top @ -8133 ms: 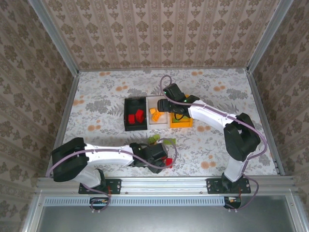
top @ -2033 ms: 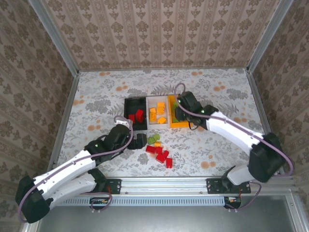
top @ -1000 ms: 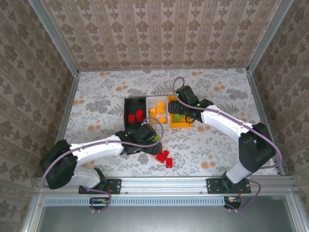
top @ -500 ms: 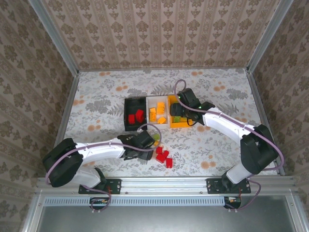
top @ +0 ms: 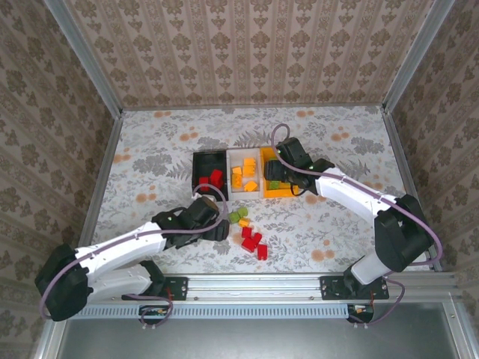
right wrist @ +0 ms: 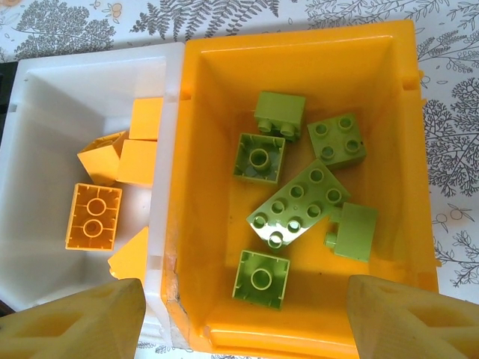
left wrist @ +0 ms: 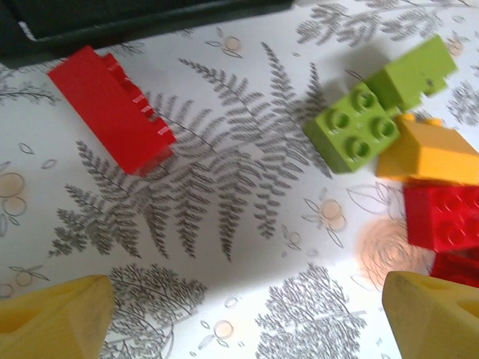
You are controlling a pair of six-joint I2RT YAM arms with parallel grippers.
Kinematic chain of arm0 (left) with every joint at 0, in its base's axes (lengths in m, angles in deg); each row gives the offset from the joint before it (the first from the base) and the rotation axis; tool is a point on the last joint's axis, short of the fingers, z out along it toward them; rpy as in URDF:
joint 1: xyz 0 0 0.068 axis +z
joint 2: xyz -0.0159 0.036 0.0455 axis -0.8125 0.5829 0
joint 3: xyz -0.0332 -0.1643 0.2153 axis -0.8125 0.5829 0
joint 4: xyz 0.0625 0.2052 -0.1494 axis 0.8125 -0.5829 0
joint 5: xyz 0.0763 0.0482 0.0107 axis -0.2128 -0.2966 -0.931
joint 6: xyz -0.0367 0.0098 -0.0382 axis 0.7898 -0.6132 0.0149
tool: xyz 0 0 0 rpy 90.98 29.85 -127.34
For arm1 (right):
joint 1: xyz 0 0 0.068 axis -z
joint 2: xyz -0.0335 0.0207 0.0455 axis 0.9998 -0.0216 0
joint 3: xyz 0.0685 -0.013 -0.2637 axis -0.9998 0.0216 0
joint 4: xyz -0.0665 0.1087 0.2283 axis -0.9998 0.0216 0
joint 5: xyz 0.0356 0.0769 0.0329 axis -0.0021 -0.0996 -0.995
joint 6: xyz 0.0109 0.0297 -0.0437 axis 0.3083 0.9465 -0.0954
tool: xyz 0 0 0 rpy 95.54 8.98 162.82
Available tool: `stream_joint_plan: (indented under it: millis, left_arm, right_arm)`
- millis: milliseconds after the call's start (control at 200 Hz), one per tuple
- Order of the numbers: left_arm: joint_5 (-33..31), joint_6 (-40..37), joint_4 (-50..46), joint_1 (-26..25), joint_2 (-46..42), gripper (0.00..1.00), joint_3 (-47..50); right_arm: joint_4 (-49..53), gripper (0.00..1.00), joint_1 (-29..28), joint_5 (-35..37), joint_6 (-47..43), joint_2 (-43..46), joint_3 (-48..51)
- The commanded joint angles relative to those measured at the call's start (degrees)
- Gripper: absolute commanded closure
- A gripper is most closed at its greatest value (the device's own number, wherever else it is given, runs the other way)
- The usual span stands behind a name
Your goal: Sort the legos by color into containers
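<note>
The left pincer [left wrist: 239, 321] hung released and empty low over the desk [left wrist: 224, 224], its yellow fingertips [left wrist: 56, 318] spread wide at the bottom corners of its wrist view. Ahead of it a long red brick [left wrist: 112, 108] lay alone on the fern pattern, just beside the near wall of the black bin [left wrist: 112, 19]. Off to one side sat a loose cluster: a square green brick [left wrist: 355, 127] touching a second green brick [left wrist: 412, 75], a loose orange-yellow brick [left wrist: 430, 153] against the square one, and two red bricks [left wrist: 445, 217] below that at the frame edge. The right pincer [right wrist: 239, 321] was likewise released, holding nothing, above the orange bin [right wrist: 299, 30], in which six green pieces [right wrist: 298, 204] lay scattered. The white bin [right wrist: 45, 97] joined to its side held orange-yellow pieces [right wrist: 93, 216], probably five, though one was half hidden by the dividing wall. From the top camera the three bins stood in a row mid-desk, white between black and orange, with a few red pieces [top: 210, 178] in the black one.
</note>
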Motion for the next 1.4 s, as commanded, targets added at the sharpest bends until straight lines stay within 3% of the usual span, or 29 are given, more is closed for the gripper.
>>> stream_joint_plan:
  millis: [0, 200, 455, 650, 785, 945, 1055, 1180, 1395]
  left_arm:
    - [-3.8, -2.1, 3.3, 3.6, 1.8, 0.07, -1.3]
    - [-5.7, -4.6, 12.6, 9.4, 6.0, 0.18, 0.2]
    - [-6.3, -6.6, 18.4, 11.0, 14.2, 0.33, 0.0]
    - [-6.6, -6.4, 20.6, 11.9, 18.5, 0.51, 0.6]
    - [-6.0, -5.6, 19.5, 11.6, 16.8, 0.66, 1.6]
    - [-6.8, -3.0, 13.2, 8.8, 9.0, 0.84, 3.2]
    - [-9.3, -1.2, 6.0, 5.0, 0.3, 0.85, 1.7]
    - [-9.6, -2.2, 1.1, 5.1, -4.2, 0.86, -4.3]
    - [-8.0, -7.8, 3.0, 11.4, 10.2, 0.86, -17.4]
  right_arm:
    - [-1.3, 0.27, 0.3, -0.2, 0.8, 1.6, 0.8]
    - [-1.1, 0.27, 0.4, 0.0, 0.4, 3.0, 1.6]
    - [-1.0, 0.27, 0.9, -0.1, 0.3, 5.7, 2.1]
    - [-0.7, 0.27, 1.0, 0.1, 0.3, 7.5, 2.1]
    - [-0.4, 0.27, 1.0, 0.5, 0.0, 7.7, 2.2]
    - [-0.6, 0.27, 1.2, 0.9, 0.2, 9.9, 2.9]
    - [-0.8, 0.27, 1.3, 0.8, 0.4, 10.3, 3.6]
    - [-1.6, 0.27, 1.3, 0.2, 1.2, 10.8, 5.0]
    - [-1.2, 0.27, 1.4, 0.4, 2.0, 11.2, 7.3]
